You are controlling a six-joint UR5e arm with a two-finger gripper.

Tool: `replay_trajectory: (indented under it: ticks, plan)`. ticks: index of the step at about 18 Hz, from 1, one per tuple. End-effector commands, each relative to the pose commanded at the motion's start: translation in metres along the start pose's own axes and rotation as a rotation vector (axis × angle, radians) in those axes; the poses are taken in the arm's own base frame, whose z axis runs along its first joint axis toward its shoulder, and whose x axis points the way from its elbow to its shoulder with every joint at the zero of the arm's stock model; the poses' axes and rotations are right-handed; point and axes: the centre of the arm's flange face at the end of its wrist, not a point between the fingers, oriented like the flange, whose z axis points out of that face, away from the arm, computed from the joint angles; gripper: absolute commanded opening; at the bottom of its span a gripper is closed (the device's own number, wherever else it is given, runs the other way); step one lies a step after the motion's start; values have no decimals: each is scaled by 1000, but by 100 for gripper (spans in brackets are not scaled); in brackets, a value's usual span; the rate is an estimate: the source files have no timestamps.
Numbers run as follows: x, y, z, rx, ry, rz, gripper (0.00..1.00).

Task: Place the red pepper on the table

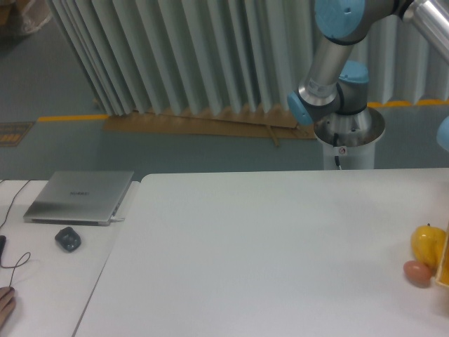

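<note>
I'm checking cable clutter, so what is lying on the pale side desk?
On the pale side desk lie a closed silver laptop, a small dark mouse and thin black cables. A fingertip shows at its left edge. Anything further left is out of frame.
</note>
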Motion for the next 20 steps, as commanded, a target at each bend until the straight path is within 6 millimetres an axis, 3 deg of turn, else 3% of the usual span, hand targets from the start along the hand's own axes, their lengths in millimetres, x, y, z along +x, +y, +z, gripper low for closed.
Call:
replay_trajectory:
  ticks: [3,12,20]
  plan:
    - [0,0,-1,-1,3,12,67]
    - [8,0,-34,32,-5,11,67]
    - [38,-16,-60,76,50,51,67]
